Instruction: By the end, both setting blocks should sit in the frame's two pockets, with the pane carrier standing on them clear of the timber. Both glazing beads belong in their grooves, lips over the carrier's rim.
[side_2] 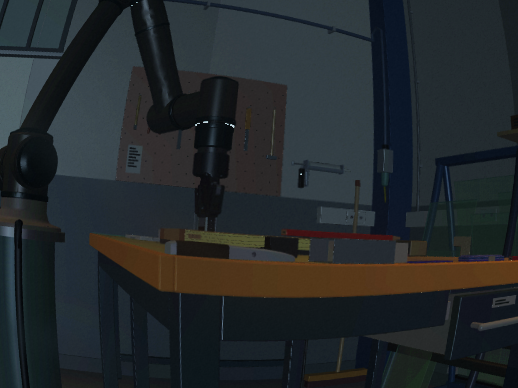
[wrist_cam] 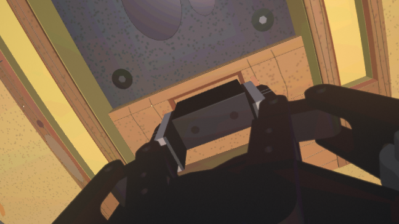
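My gripper [wrist_cam: 212,118] points straight down over the left part of the timber frame [side_2: 220,236] on the bench. A dark setting block [wrist_cam: 212,114] sits gripped by its two ends, low over a rectangular pocket [wrist_cam: 206,89] cut in the frame's timber rail. Beyond the rail lies the frame's speckled grey inner floor, with two dark bolt heads [wrist_cam: 122,78]. A long red bead [side_2: 337,234] lies along the back of the bench, to the right of my gripper [side_2: 208,222]. The block's underside and the pocket's floor are hidden.
A grey box-like piece [side_2: 357,250] stands at the front of the orange-edged bench, right of a dark and pale flat part [side_2: 225,250]. A pegboard with tools hangs on the wall behind, and a blue post rises on the right.
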